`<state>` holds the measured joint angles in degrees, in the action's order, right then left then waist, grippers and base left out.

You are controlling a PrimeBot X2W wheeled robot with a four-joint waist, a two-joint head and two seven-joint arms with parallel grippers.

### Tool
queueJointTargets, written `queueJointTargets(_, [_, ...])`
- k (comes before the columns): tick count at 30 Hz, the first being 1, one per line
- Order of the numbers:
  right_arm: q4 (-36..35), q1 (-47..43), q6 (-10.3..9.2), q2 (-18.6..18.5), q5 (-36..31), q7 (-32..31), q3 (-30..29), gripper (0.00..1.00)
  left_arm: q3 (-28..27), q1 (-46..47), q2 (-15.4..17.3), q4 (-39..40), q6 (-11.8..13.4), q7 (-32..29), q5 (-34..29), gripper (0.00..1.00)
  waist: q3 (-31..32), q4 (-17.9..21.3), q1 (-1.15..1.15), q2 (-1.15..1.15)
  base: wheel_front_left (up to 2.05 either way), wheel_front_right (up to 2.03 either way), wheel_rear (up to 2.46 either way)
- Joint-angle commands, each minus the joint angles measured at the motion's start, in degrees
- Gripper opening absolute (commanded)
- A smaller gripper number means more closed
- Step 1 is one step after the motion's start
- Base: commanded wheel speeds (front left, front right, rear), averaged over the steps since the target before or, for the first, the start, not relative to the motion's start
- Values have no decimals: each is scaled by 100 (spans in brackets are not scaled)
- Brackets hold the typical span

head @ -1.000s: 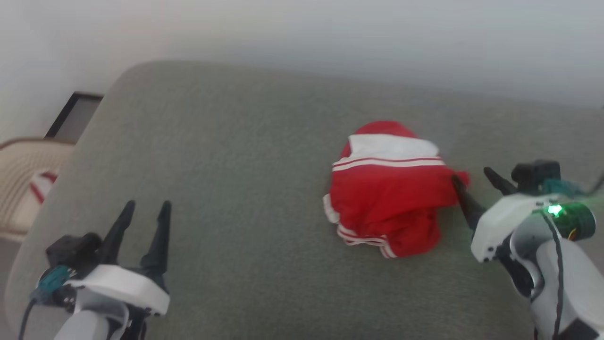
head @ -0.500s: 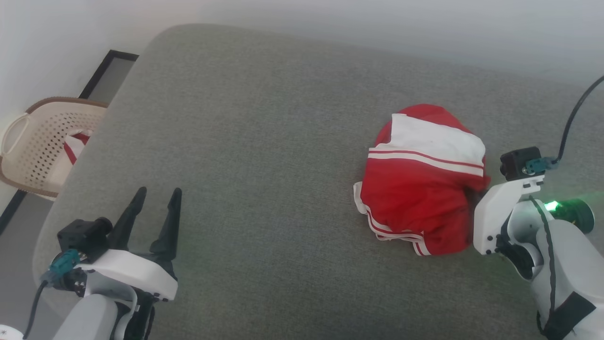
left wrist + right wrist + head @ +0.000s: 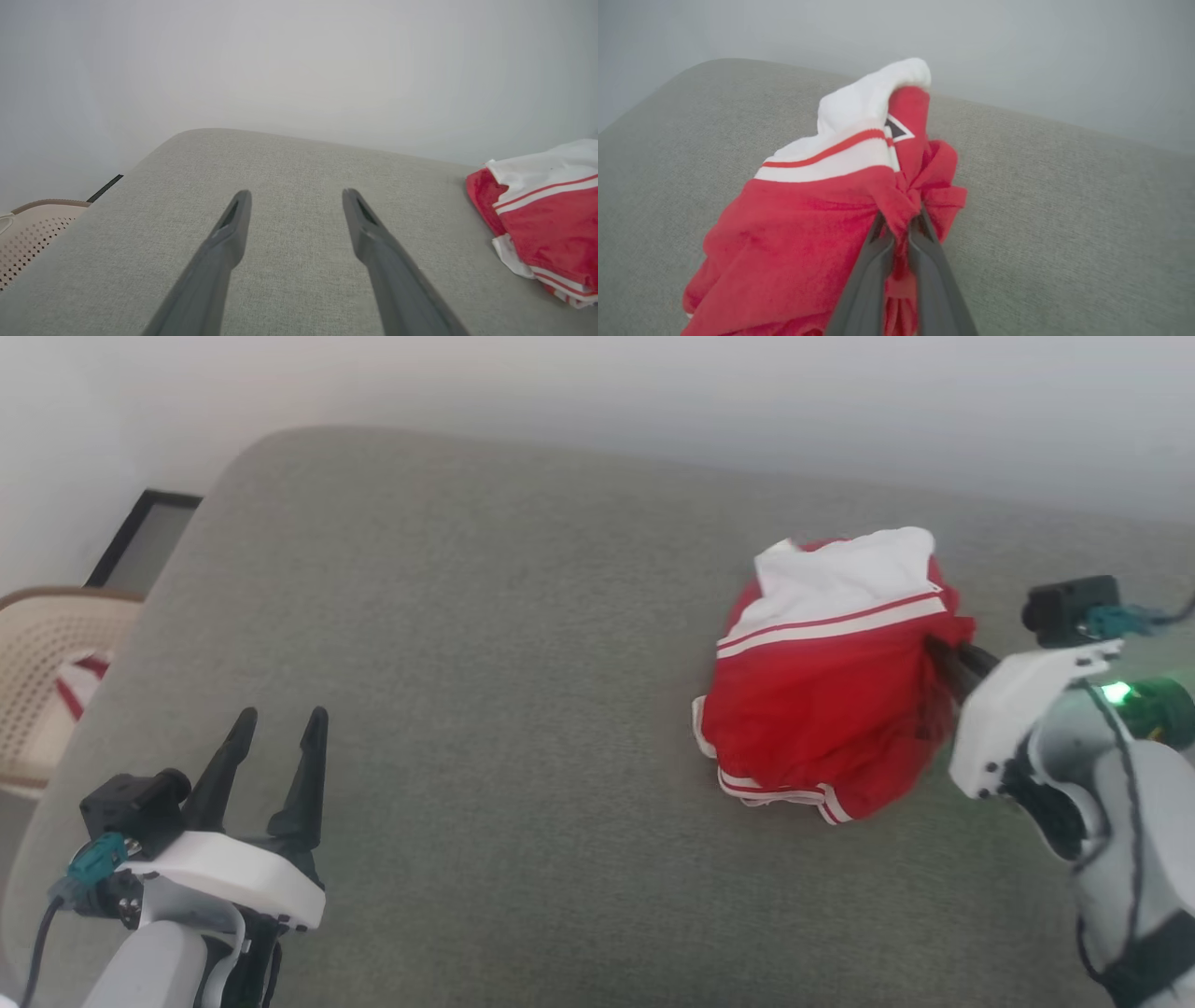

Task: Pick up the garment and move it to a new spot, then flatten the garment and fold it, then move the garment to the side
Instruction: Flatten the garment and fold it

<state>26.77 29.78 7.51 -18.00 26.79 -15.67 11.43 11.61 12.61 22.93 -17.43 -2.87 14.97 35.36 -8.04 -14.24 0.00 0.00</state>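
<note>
The garment (image 3: 826,700) is a bunched red shirt with white, red-striped bands, on the right part of the grey cushion (image 3: 485,644). My right gripper (image 3: 938,658) is shut on a fold of red cloth at its right edge. In the right wrist view the two fingers pinch that fold (image 3: 901,212), and the garment (image 3: 822,219) hangs bunched to their left with its white band on top. My left gripper (image 3: 275,728) stands open at the lower left, far from the garment, nothing between its fingers. From the left wrist the garment (image 3: 546,210) lies at the right edge.
A cream perforated basket (image 3: 42,672) with red-and-white cloth inside stands off the cushion's left edge. A pale wall runs behind the cushion. A dark strip (image 3: 140,532) lies on the floor at the far left.
My right gripper went from open beside the garment to shut on its right edge. The garment's right side has been drawn up and bunched. The head camera shifted between frames. The left gripper stayed open.
</note>
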Motion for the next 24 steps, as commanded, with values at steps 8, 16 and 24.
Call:
queueJointTargets(8, [-906,-1187,-2,-125,-1,-330,-876,0,-81,-185,14,26,15,26,-58,100,204,367,0,0,0,0,0])
queueJointTargets(16, [-841,-1877,-2,170,-29,-500,-1206,48,-113,-185,21,5,-32,28,-56,100,236,501,0,0,0,0,0])
queueJointTargets(24, [-851,-1858,-2,240,-80,-429,-1016,100,-156,-209,45,-65,-53,29,-46,100,302,590,0,0,0,0,0])
